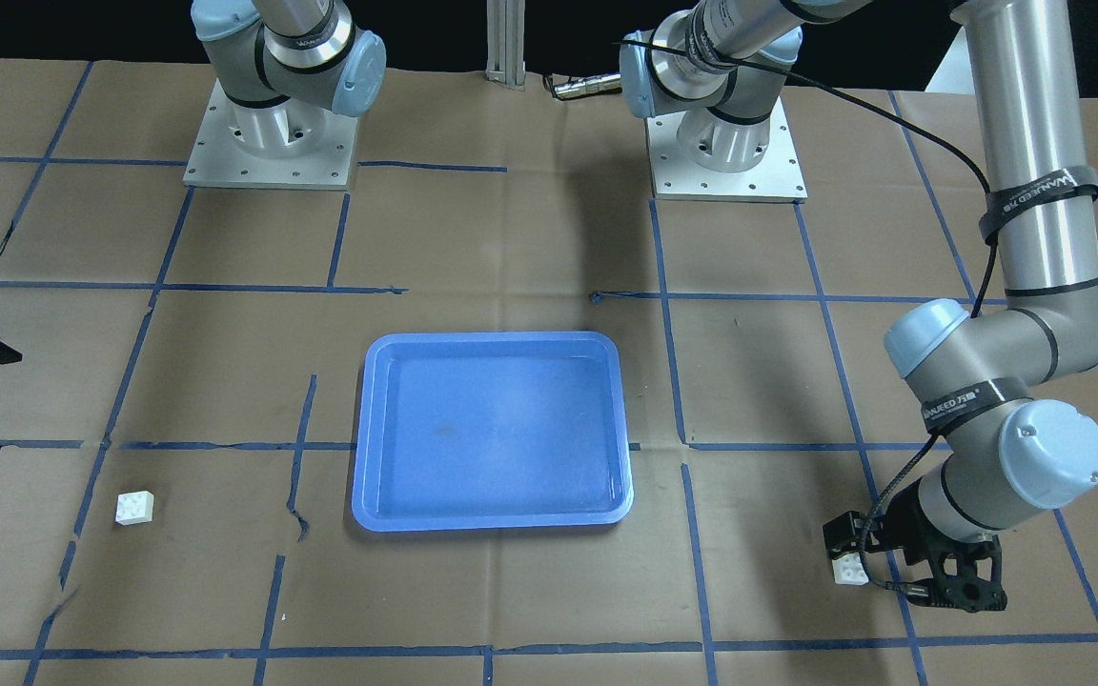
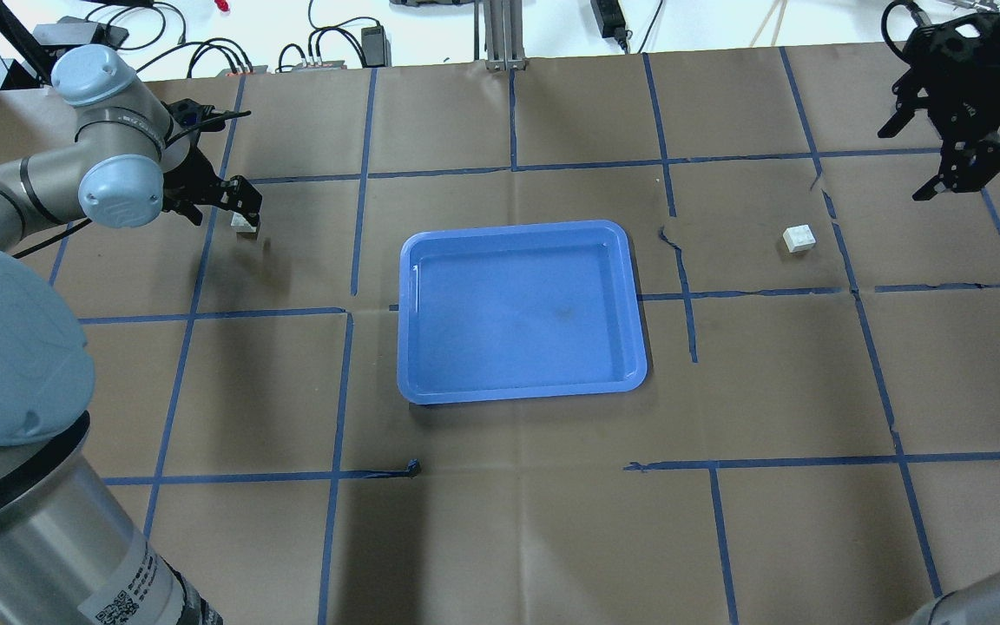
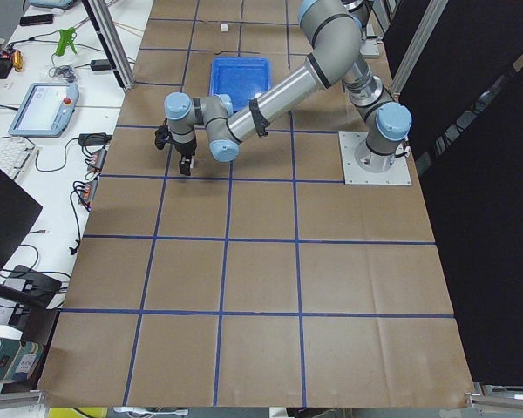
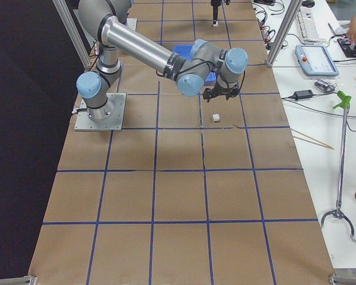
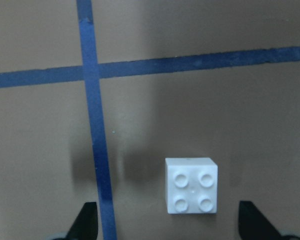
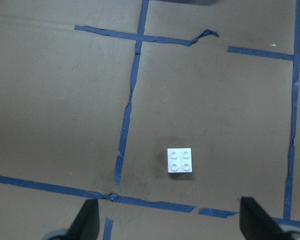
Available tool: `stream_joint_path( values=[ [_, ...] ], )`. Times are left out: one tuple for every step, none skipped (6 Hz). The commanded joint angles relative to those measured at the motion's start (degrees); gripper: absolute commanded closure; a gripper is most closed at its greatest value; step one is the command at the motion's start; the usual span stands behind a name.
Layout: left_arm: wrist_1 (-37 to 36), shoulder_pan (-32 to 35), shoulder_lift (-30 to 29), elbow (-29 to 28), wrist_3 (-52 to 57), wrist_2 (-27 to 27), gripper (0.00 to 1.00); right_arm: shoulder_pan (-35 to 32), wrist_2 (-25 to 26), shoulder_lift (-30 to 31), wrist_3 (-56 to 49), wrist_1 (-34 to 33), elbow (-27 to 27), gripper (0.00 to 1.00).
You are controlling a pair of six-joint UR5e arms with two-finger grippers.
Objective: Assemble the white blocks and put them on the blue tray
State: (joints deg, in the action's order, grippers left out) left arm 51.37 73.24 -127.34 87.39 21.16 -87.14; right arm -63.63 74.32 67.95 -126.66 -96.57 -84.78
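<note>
One white block [image 2: 244, 223] lies on the paper at the far left; it also shows in the front view [image 1: 849, 569]. My left gripper [image 2: 241, 207] hangs low right over it, open. In the left wrist view the block [image 5: 191, 192] sits between the spread fingertips [image 5: 85, 222], nearer the right one and untouched. The second white block [image 2: 799, 238] lies at the right, also in the front view [image 1: 134, 507]. My right gripper [image 2: 951, 169] is open and higher, farther back and to the right of it; the block shows in its wrist view [image 6: 180, 160]. The blue tray [image 2: 517, 312] is empty mid-table.
Brown paper with a blue tape grid covers the table. Both arm bases [image 1: 268, 143] stand on the robot's side. Torn tape [image 2: 678, 252] lies between tray and right block. Cables and desks line the far edge [image 2: 326, 39].
</note>
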Motion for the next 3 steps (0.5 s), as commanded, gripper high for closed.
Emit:
stream_joint_path(
  values=[
    [-2.2,0.0,-0.6,-0.2,0.0,1.9,0.12,1.3,-6.3,-7.2,-4.7,0.0,-0.2,0.00],
    [-2.2,0.0,-0.7,-0.1,0.1,1.9,0.23,1.2,-7.8,-11.0,-7.3,-0.2,0.3,0.00],
    [-1.5,0.0,-0.8,-0.1,0.4,1.9,0.63,1.3,-8.7,-13.3,-7.3,-3.9,0.1,0.00]
  ],
)
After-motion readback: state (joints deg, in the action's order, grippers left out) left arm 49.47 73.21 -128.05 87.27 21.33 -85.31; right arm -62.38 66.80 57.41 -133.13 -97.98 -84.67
